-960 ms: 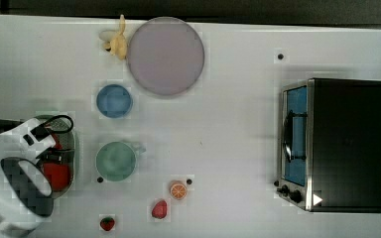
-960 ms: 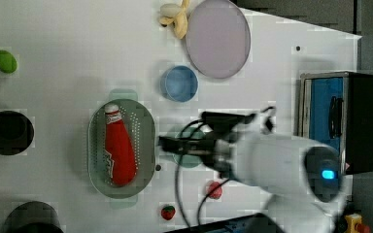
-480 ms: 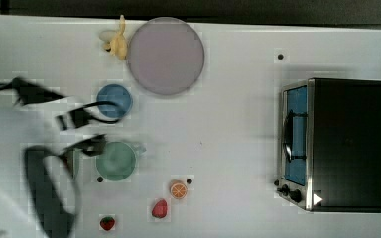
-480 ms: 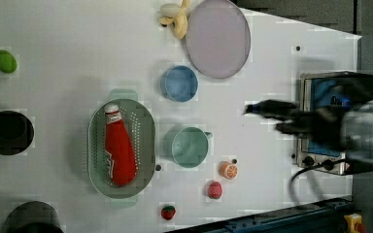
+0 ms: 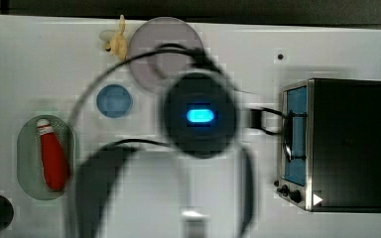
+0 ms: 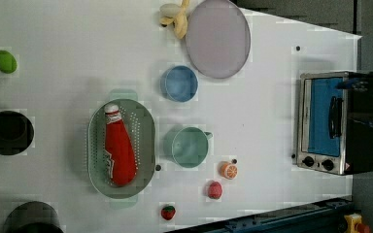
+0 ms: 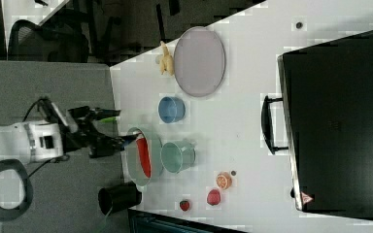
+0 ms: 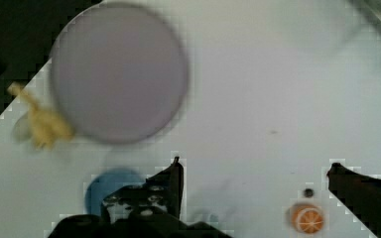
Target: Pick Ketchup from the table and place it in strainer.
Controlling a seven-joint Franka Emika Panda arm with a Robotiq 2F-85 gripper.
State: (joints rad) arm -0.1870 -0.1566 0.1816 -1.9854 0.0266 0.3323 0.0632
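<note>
Since the ketchup (image 6: 119, 151) is lying inside the strainer (image 6: 146, 127), placing is looking done; the tool (image 8: 254, 173), fingers apart and empty, is needing only parking off the tabletop (image 6: 77, 53).

Ketchup (image 7: 144, 156) lies in the strainer (image 7: 134, 171); claw (image 7: 116, 127) open.

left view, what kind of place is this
Probably a robot lab bench set up as a toy kitchen: a white table with a small toaster oven, a strainer holding a Ketchup bottle, and plastic fruit.
</note>
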